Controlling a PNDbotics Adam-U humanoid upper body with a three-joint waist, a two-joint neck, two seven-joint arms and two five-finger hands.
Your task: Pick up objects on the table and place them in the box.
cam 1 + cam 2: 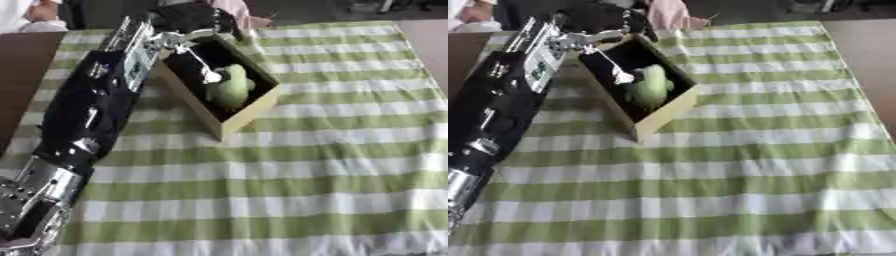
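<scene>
An open cardboard box [250, 113] with a dark inside stands askew at the back left of the striped cloth. In it lies a pale green rounded object [230, 86]. My left arm runs up from the lower left corner along the box's left side. My left hand [171, 39] hangs over the box's far left rim. One thin straight finger [198, 62] slants down into the box, its pale tip next to the green object, and nothing is held. My right hand does not show.
A green and white striped cloth [297, 170] covers the table. Bare brown tabletop [17, 70] shows beyond its left edge. Something dark [188, 15] and a pink sleeve [245, 14] sit just behind the box at the far edge.
</scene>
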